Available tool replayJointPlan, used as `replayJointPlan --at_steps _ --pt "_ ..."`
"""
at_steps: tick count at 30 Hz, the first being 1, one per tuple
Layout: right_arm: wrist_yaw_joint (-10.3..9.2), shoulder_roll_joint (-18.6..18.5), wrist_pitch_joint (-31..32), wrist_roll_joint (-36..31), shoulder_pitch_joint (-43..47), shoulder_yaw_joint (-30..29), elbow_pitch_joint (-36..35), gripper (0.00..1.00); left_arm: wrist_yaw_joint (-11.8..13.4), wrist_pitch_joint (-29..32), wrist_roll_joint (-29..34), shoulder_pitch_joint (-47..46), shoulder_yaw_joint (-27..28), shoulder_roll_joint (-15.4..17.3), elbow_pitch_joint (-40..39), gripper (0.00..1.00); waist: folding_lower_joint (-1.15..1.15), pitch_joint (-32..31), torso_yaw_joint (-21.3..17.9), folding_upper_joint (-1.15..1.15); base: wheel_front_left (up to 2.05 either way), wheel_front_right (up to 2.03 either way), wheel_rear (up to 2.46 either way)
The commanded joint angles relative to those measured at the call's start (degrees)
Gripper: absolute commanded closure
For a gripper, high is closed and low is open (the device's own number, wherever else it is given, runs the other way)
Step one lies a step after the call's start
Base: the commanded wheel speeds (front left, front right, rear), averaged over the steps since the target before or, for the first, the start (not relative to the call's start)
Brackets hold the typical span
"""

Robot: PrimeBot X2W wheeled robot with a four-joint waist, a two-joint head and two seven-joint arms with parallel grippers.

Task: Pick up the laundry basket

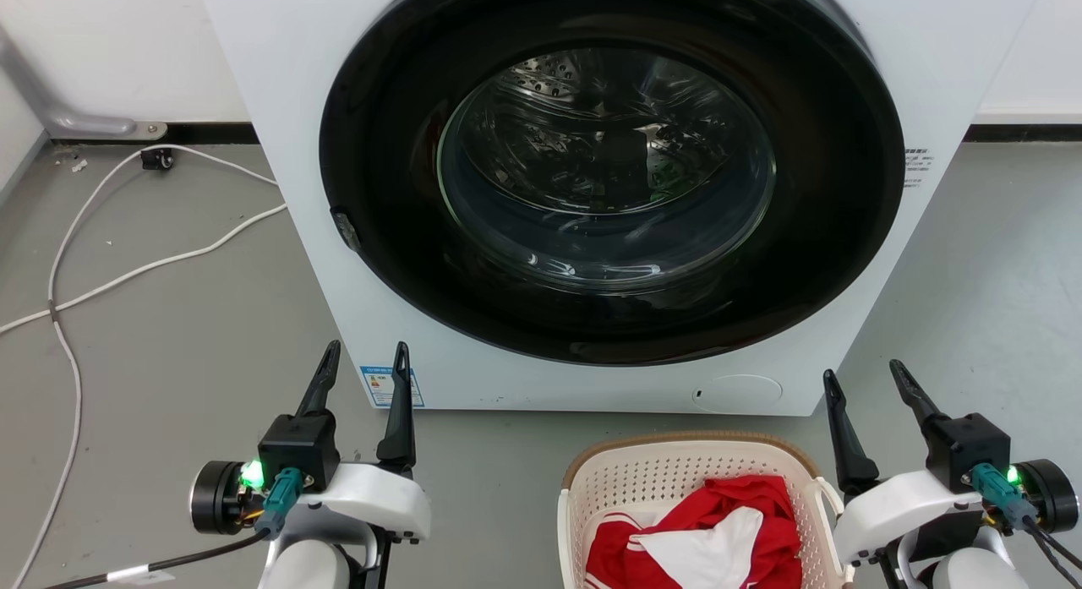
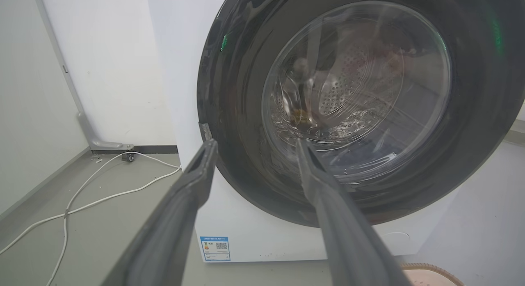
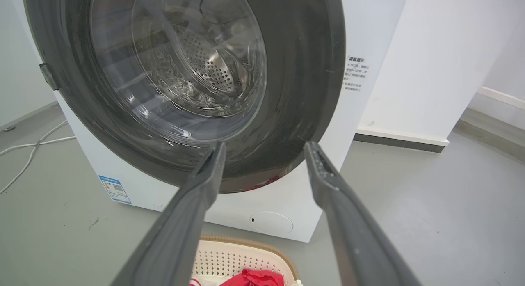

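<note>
Grey floor (image 1: 169,335) runs back to a white wall, and on it stands the washer (image 1: 279,82), its round dark door (image 1: 845,192) closed over the drum. We find the laundry basket (image 1: 689,442) on the floor just in front of the washer's lower edge, toward our right. Its near half is cut off by the bottom of the head view. Some red and white clothes (image 1: 718,530) lie loosely heaped inside it.

We judge the basket to be light. It is thin perforated plastic with only a few soft garments in it, so weight should not be the problem. The walls look likely to flex if squeezed, and the smooth plastic could slip between narrow fingers. The brown rim looks stiffer. The white loop handle (image 1: 824,492) on the side nearest our right arm seems the surest place to take hold. A grip on one side alone would probably tilt the basket and shift the clothes, so holding both sides at once would keep it level.

Our right gripper (image 1: 862,369) hangs in front of the washer's lower right corner, just beside that handle. Its fingers are spread and empty. Our left gripper (image 1: 368,346) sits before the washer's lower left corner, well apart from the basket, and its fingers are likewise parted with nothing between them. A white cable (image 1: 127,272) trails across the floor to the washer's left.
</note>
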Motion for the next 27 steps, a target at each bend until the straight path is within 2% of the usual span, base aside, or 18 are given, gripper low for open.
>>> replayJointPlan --at_steps 1,19,27 --pt "-0.02 0.2 -0.2 0.4 -0.8 0.0 0.1 0.00 0.2 -0.4 -0.2 0.4 0.1 0.0 -0.1 0.00 0.00 0.0 0.0 0.00 0.00 0.00 0.00" --pt "-0.02 0.2 0.1 1.7 -1.2 -0.3 0.9 0.00 0.4 -0.3 -0.4 -0.1 -0.1 0.0 -0.1 0.00 0.00 0.6 0.2 0.00 0.00 0.00 0.00" --pt "-0.02 0.2 1.4 1.2 -3.3 -1.4 1.1 0.00 0.1 -0.3 0.1 -3.9 -1.3 0.0 -0.2 0.00 0.00 4.3 -0.5 0.00 0.00 0.00 0.00"
